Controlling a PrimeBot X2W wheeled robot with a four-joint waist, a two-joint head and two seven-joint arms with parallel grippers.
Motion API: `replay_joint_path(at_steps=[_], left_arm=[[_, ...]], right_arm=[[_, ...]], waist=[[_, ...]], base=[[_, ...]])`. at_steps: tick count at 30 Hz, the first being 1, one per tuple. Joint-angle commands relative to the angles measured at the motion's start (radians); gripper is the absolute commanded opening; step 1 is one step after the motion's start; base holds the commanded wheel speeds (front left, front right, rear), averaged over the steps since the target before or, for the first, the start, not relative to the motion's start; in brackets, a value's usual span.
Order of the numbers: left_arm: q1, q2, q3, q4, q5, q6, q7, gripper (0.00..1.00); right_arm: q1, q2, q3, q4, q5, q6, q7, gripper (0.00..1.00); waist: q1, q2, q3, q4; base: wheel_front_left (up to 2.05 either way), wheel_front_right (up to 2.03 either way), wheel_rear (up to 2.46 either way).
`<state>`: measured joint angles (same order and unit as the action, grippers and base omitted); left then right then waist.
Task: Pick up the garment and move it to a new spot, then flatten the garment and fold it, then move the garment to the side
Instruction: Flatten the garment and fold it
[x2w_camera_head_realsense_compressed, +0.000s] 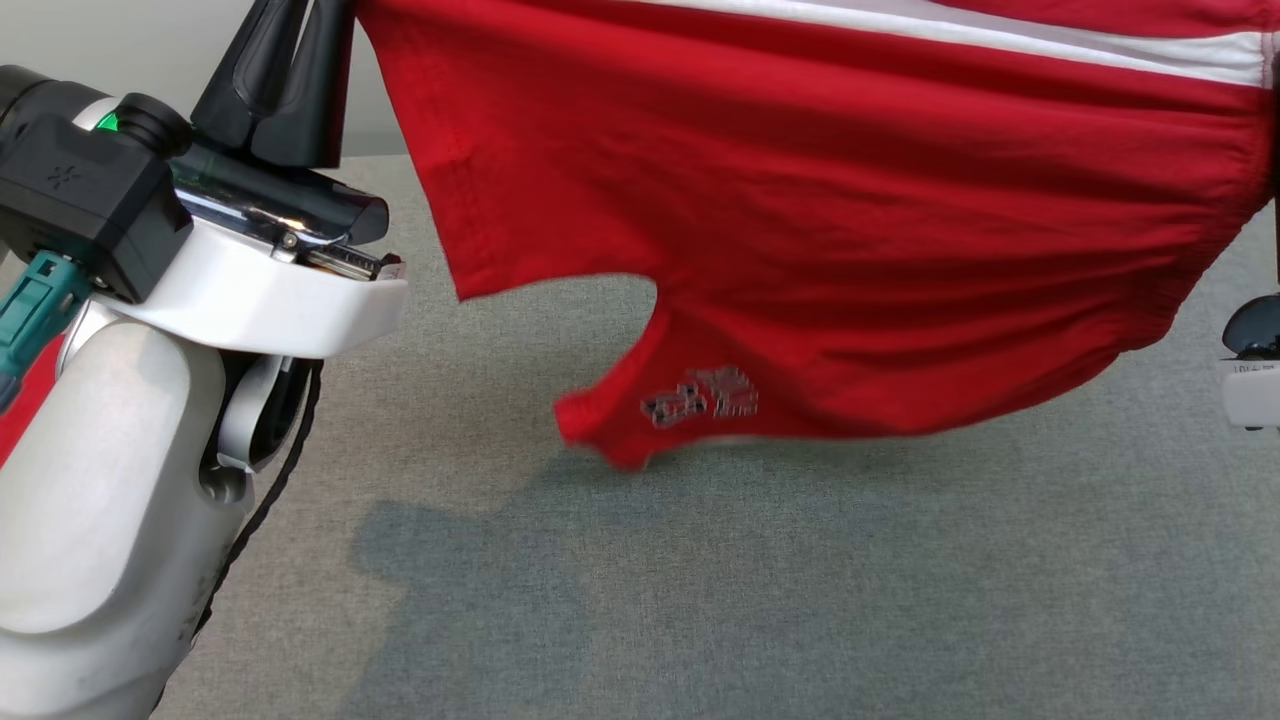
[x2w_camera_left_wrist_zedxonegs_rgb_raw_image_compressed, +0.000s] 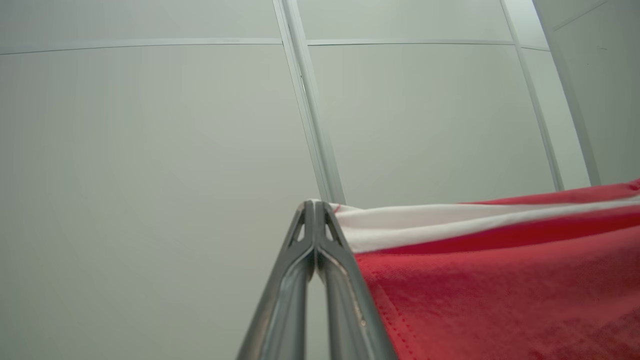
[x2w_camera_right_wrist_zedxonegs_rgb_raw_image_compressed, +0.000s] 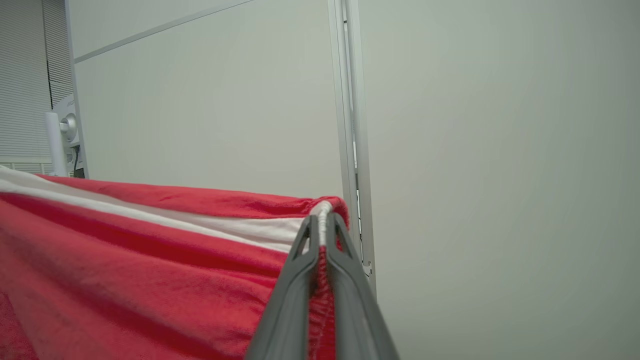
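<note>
The garment (x2w_camera_head_realsense_compressed: 830, 220) is red with a white stripe and a small pale print near one hem. It hangs stretched in the air above the grey table (x2w_camera_head_realsense_compressed: 760, 600), and its lowest corner dangles just over the cloth surface. At the upper left, my left gripper (x2w_camera_head_realsense_compressed: 300, 40) is shut on one top corner. The left wrist view has that gripper (x2w_camera_left_wrist_zedxonegs_rgb_raw_image_compressed: 314, 206) pinched on the white-striped edge of the garment (x2w_camera_left_wrist_zedxonegs_rgb_raw_image_compressed: 500, 280). My right gripper (x2w_camera_right_wrist_zedxonegs_rgb_raw_image_compressed: 320, 220) is shut on the other top corner of the garment (x2w_camera_right_wrist_zedxonegs_rgb_raw_image_compressed: 130, 250); part of its body shows at the head view's right edge.
My left forearm (x2w_camera_head_realsense_compressed: 110, 420), white and bulky, fills the lower left of the head view. A pale panelled wall (x2w_camera_left_wrist_zedxonegs_rgb_raw_image_compressed: 150, 150) stands behind the table. A white monitor stand (x2w_camera_right_wrist_zedxonegs_rgb_raw_image_compressed: 62, 135) sits at the far left of the right wrist view.
</note>
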<state>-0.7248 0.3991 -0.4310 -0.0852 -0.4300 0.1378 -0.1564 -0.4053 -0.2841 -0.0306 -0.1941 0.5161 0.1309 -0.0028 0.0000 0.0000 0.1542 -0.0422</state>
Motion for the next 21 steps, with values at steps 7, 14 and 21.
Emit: replay_joint_path(at_steps=[7,14,21], left_arm=[[-0.059,-0.014,0.001,0.047,-0.04,-0.035,0.005,0.0],[-0.242,-0.057,-0.005,0.221,-0.044,-0.097,-0.026,0.0],[-0.498,-0.119,0.01,0.484,-0.017,-0.15,-0.09,0.0]], right_arm=[[-0.098,-0.008,0.019,0.077,0.043,0.0,-0.002,0.0],[-0.306,-0.026,0.082,0.211,0.072,0.0,-0.035,0.0],[-0.609,-0.01,0.171,0.436,0.102,0.0,-0.134,0.0]], waist=[[0.0,0.0,0.057,-0.002],[0.0,0.0,0.142,-0.006],[0.0,0.0,0.222,-0.013]], base=[[0.0,0.0,0.0],[0.0,0.0,0.0],[0.0,0.0,0.0]])
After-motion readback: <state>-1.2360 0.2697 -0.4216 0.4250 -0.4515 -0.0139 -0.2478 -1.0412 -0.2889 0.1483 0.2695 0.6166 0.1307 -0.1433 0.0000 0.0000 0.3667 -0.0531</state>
